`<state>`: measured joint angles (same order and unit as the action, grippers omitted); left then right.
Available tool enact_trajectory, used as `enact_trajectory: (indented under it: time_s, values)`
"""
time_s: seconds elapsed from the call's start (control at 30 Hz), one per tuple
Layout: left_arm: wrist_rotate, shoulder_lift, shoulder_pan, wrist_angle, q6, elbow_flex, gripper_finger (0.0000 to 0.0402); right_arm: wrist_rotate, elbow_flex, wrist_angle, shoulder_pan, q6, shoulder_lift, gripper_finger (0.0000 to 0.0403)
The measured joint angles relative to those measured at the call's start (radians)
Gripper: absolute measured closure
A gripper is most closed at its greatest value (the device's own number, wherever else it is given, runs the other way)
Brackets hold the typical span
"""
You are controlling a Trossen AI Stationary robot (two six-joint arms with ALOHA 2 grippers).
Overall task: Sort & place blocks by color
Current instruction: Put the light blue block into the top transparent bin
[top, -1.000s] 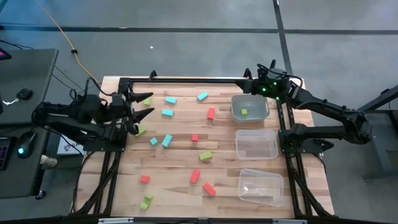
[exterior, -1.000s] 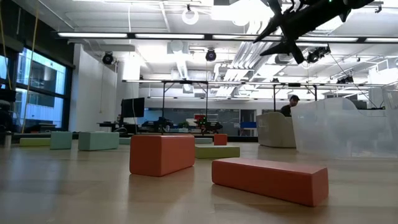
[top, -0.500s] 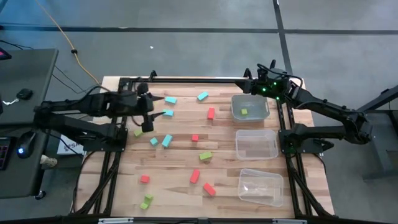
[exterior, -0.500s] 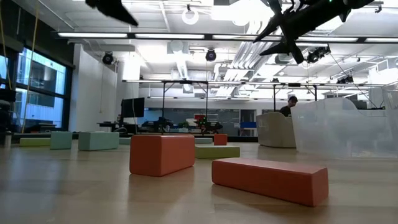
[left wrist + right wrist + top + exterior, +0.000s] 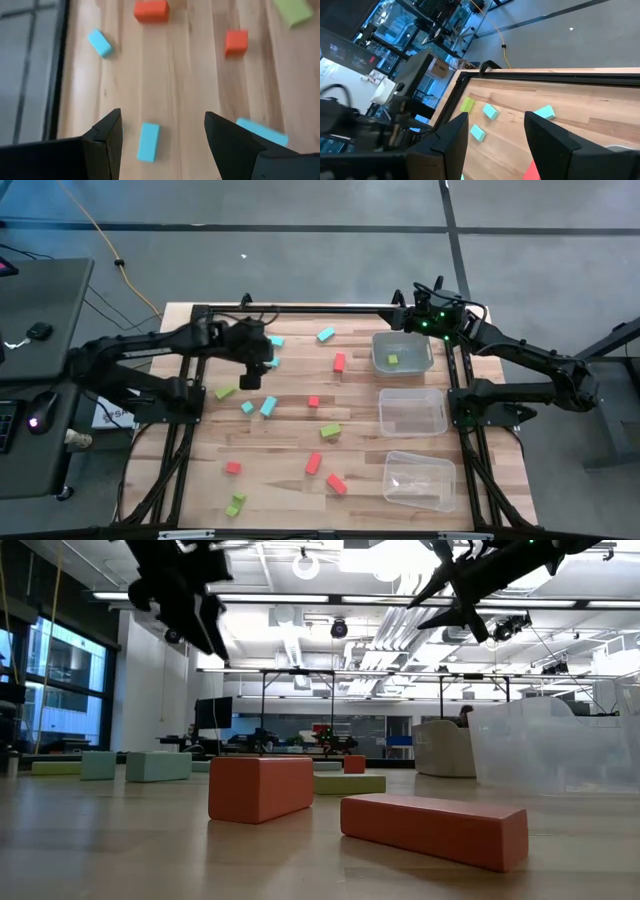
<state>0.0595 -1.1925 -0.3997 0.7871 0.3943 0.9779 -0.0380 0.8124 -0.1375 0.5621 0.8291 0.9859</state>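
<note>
Small blocks in lime green, light blue and red-orange lie scattered flat on the wooden table (image 5: 290, 450). My left gripper (image 5: 252, 375) hangs open above the far-left part of the table and points steeply down. Below it, in line with the gap between its fingers (image 5: 162, 114), lies a light blue bar (image 5: 148, 142), untouched. Another blue block (image 5: 261, 131) lies just beside one finger. My right gripper (image 5: 405, 322) waits open (image 5: 496, 115) in the air at the far right, beside the farthest clear bin (image 5: 402, 352), which holds a lime block (image 5: 393, 360).
Two more clear bins (image 5: 412, 412) (image 5: 418, 480) stand in a row along the right edge. A red bar (image 5: 435, 828) and a red block (image 5: 260, 788) lie near the front edge. A black frame rail (image 5: 300, 308) runs along the far edge.
My left gripper has swung from the table's far left corner toward the right and a little toward the near edge. It has come lower and tipped from nearly level to pointing steeply down over the blue blocks. It stays open. No block has moved.
</note>
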Motion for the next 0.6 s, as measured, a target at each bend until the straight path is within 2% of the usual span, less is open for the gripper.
enact_trajectory:
  time_s: [0.23, 0.6]
  values:
    - [-0.082, -0.142, -0.06, 0.03, 0.055, 0.0, 0.0195, 0.0, 0.0, 0.0, 0.0, 0.0, 0.0, 0.0219]
    - [-0.082, -0.293, -0.142, 0.032, 0.138, 0.0, 0.0195, -0.001, 0.0, 0.0, 0.0, -0.03, 0.0, 0.0219]
